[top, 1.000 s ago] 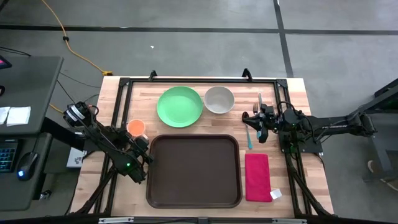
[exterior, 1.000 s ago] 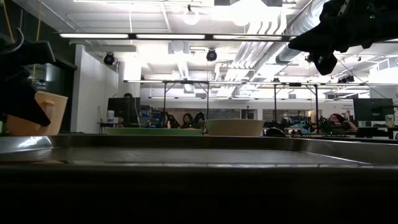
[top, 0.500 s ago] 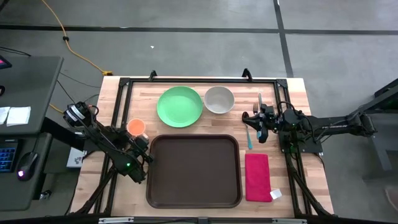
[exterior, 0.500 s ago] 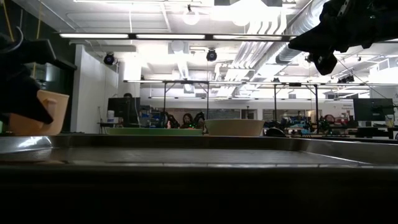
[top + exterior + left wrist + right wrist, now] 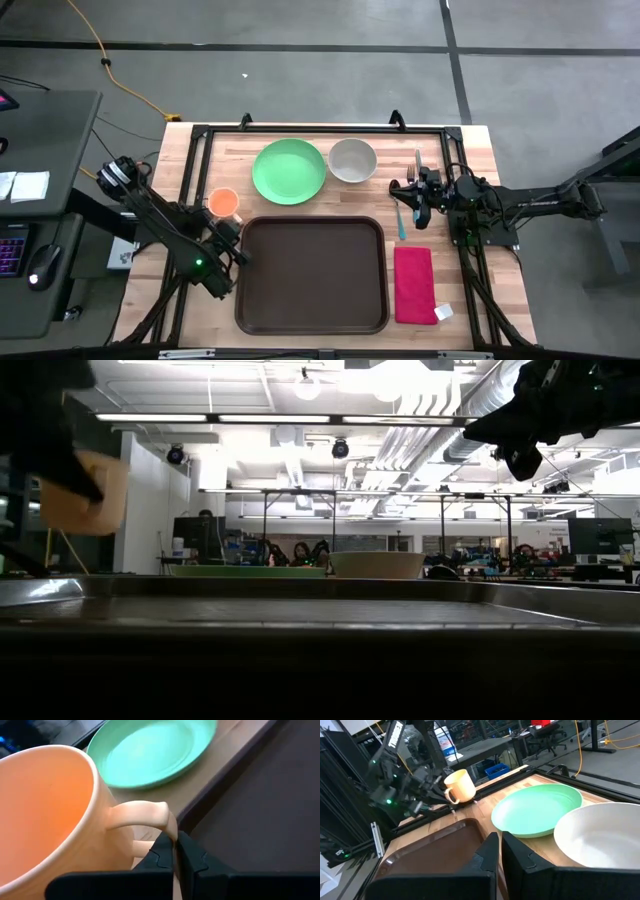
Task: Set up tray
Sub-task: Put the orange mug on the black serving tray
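Observation:
The dark brown tray (image 5: 312, 275) lies flat at the table's near middle. My left gripper (image 5: 229, 222) is just off the tray's far left corner, shut on an orange mug (image 5: 223, 202), which also shows in the low view (image 5: 85, 490) and the right wrist view (image 5: 460, 785). My right gripper (image 5: 408, 196) hovers shut above the table, right of the white bowl (image 5: 352, 160). The green plate (image 5: 289, 170) rests on the wood beyond the tray. My left gripper pinches the mug's handle (image 5: 171, 826) at its outer curve between the two fingers (image 5: 161, 857). The fingers come slanting down from the table's near side. The mug is lifted clear of the table, about upright, its mouth up.
A red napkin (image 5: 414, 284) lies right of the tray, with a small white item (image 5: 443, 312) at its near corner. A teal utensil (image 5: 401, 222) and a metal utensil (image 5: 417, 162) lie near my right gripper. A black frame (image 5: 300, 128) borders the table.
My left gripper has risen with the mug. In the low view the mug was down at the table's level a second ago and now hangs well above it. In the high view it has shifted slightly toward the tray's far left corner.

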{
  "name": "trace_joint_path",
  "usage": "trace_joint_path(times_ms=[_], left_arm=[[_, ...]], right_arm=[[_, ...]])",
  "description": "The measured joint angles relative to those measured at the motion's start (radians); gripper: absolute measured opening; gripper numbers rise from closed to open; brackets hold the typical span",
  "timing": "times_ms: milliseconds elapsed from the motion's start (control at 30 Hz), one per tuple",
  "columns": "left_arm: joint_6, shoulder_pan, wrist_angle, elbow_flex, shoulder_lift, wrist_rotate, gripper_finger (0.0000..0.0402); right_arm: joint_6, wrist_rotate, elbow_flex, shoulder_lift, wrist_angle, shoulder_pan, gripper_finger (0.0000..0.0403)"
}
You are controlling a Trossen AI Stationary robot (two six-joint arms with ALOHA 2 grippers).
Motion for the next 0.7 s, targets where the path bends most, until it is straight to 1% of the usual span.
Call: trace_joint_path(times_ms=[133,233,467,600,700], left_arm=[[0.092,0.000,0.012,0.087,-0.010,-0.056,0.0031],[0.183,0.000,0.049,0.145,-0.010,-0.061,0.0030],[0.425,0.001,0.323,0.168,0.001,-0.095,0.0030],[0.455,0.001,0.379,0.168,0.037,-0.115,0.0030],[0.457,0.000,0.398,0.167,0.068,-0.103,0.0030]], right_arm=[[0.000,0.000,0.000,0.000,0.000,0.000,0.0000],[0.000,0.000,0.000,0.000,0.000,0.000,0.0000],[0.006,-0.002,0.000,0.000,0.001,0.000,0.0000],[0.034,-0.028,0.000,0.000,0.010,0.000,0.0000],[0.034,-0.041,0.000,0.000,0.037,0.000,0.0000]])
